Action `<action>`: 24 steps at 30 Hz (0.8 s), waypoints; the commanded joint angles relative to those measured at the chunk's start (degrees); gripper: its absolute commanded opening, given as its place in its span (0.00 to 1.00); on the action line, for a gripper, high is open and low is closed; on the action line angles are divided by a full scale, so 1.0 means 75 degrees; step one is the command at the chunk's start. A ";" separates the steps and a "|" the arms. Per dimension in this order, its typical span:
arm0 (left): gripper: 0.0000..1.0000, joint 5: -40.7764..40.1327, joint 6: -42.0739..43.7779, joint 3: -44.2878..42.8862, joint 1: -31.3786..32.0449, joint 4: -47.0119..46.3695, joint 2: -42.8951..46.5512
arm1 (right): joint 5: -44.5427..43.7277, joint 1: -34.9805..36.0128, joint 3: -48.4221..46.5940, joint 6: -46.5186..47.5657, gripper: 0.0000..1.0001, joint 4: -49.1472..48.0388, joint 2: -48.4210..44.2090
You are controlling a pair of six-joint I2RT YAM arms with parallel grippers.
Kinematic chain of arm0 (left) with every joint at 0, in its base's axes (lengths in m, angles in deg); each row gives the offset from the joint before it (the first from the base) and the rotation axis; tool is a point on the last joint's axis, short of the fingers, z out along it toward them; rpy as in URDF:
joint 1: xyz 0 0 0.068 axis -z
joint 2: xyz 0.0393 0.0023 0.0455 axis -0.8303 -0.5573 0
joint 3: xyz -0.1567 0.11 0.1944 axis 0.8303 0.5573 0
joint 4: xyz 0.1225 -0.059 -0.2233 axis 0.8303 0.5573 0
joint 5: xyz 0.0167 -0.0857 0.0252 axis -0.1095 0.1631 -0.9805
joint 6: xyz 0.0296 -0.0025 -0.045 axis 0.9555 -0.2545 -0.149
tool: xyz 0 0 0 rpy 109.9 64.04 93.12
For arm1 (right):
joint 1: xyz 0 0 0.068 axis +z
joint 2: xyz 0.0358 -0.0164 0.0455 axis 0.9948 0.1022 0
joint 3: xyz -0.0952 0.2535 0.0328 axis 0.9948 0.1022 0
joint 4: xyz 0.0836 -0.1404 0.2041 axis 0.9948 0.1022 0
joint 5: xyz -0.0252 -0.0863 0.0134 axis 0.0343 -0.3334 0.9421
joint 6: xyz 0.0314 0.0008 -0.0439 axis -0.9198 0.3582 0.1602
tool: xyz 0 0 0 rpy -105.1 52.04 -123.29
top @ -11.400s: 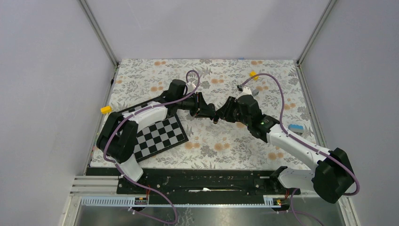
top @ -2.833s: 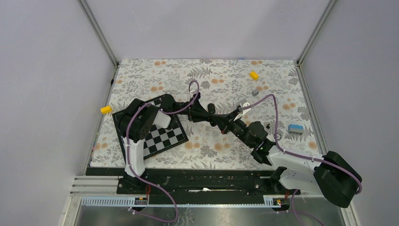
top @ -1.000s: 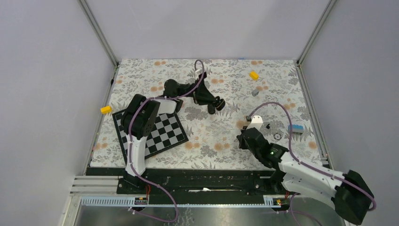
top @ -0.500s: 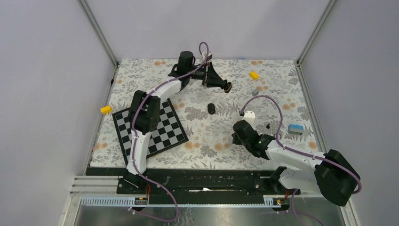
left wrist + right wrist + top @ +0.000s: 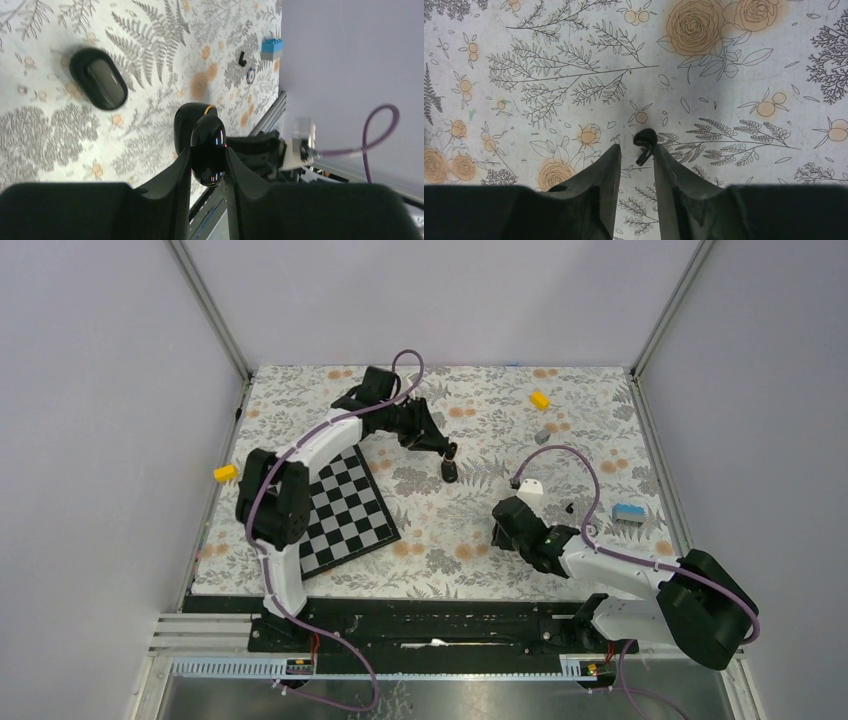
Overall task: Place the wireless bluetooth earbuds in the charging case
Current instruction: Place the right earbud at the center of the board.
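Our left gripper (image 5: 207, 162) is closed to a narrow gap on the charging case (image 5: 207, 137), a small glossy black rounded shell. A matte black part with a thin orange edge sits right behind it. The two fingers press on the sides of the case, so the case is in this gripper, over the far middle part of the grey floral tablecloth (image 5: 150, 30). Our right gripper (image 5: 636, 148) points down at the cloth with its fingers a little apart. A tiny black earbud (image 5: 645, 136) lies on the cloth at the mouth of this gap, very close to one fingertip. The fingers do not pinch it, and we cannot tell if one touches it. A black oval pebble-like object (image 5: 98, 85) rests flat on the cloth, and in the top view it is just beside the left gripper. The second earbud (image 5: 568, 508), also tiny and black, lies on the cloth beyond the right wrist, near a small silver ring (image 5: 250, 76) and a blue toy brick (image 5: 627, 512). Farther out we see a black-and-white checkered board (image 5: 345, 520) beside the left arm, a yellow block (image 5: 226, 473) at the left border of the cloth, and another yellow block (image 5: 540, 399) with a small grey piece (image 5: 541, 436) toward the far right.
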 commanded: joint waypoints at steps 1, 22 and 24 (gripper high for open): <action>0.00 -0.0307 0.0464 0.0756 0.0032 -0.0079 0.1326 | -0.0165 -0.0045 0.0028 0.0114 0.38 -0.0097 0.0061; 0.00 -0.0273 0.0788 0.2076 0.0788 -0.0286 0.2252 | -0.0573 -0.0096 -0.0287 -0.0081 0.51 0.0719 -0.0282; 0.00 -0.0287 0.0841 0.2043 0.0794 -0.0240 0.2239 | -0.0595 -0.0094 -0.0372 -0.0226 0.53 0.0718 -0.0030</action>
